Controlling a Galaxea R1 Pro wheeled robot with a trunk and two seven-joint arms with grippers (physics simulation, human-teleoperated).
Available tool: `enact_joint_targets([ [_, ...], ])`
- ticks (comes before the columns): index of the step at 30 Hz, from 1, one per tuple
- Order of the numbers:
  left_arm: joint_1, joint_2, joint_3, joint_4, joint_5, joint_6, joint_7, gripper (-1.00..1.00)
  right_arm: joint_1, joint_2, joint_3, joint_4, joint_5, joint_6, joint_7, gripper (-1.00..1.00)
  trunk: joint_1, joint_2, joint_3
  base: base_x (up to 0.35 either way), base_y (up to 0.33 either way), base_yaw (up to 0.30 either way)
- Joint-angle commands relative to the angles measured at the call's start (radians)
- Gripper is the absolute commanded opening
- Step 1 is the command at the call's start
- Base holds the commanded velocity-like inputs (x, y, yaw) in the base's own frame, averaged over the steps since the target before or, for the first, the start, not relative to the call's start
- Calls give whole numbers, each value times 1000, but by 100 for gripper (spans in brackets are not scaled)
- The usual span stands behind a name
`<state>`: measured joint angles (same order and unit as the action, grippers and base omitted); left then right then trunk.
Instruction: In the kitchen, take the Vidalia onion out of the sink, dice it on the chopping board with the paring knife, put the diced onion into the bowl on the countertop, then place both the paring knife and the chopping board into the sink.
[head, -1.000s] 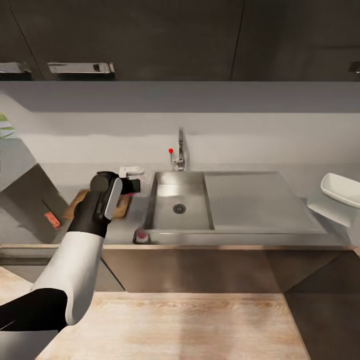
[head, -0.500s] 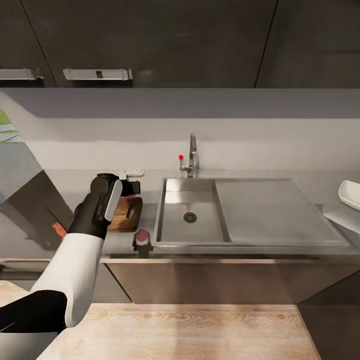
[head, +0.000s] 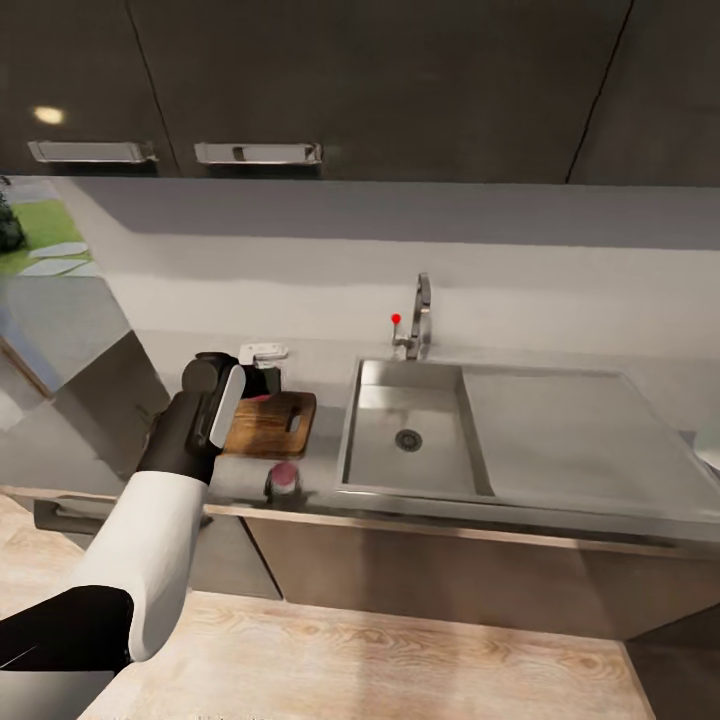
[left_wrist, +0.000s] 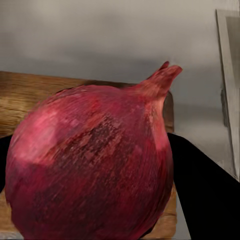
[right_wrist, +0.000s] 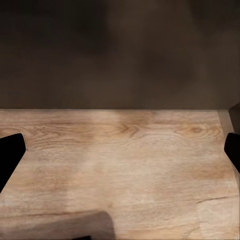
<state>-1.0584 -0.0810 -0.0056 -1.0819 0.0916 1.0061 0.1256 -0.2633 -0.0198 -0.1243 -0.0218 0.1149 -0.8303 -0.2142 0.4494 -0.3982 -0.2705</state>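
My left gripper (head: 258, 388) is shut on the Vidalia onion (left_wrist: 90, 165), a dark pink bulb with a pointed tip. It hangs just above the far left part of the brown chopping board (head: 275, 425). The board lies on the grey countertop (head: 330, 358), left of the sink (head: 347, 440). The basin is empty down to its round drain (head: 408, 439). A pink smudge (head: 285, 473) on the shiny counter front looks like the onion's reflection. My right gripper (right_wrist: 120, 150) is open over the wooden floor. The paring knife and the bowl are out of view.
A chrome tap (head: 421, 318) with a red dot stands behind the basin, and the drainboard (head: 570, 430) runs to its right. A small white shape near the board is part of my left gripper. Dark wall cabinets (head: 400, 90) hang overhead. A window (head: 30, 230) is at far left.
The whole picture has shifted right, so the camera has turned left; bowl and knife have left the view. The left gripper, still holding the onion, now hangs over the board's left part.
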Motion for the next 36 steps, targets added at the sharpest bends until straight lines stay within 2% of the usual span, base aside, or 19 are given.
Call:
enact_joint_targets([
  [1, -1, 0, -1, 0, 9, 3, 9, -100, -1, 0, -8, 0, 11, -3, -4, 100, 1, -2, -1, 0, 0, 220],
  [14, 0, 0, -1, 26, 8, 2, 8, -100, -1, 0, -8, 0, 11, -4, -4, 100, 1, -2, 0, 48, 32, 47],
  [23, 7, 0, -1, 82, 8, -1, 9, -100, -1, -4, -8, 0, 12, -4, -4, 100, 1, -2, 0, 68, 40, 0],
  [36, 27, 0, -1, 78, 4, -1, 9, -100, -1, -8, -8, 0, 12, -3, -4, 100, 1, -2, 0, 1, 0, 0],
])
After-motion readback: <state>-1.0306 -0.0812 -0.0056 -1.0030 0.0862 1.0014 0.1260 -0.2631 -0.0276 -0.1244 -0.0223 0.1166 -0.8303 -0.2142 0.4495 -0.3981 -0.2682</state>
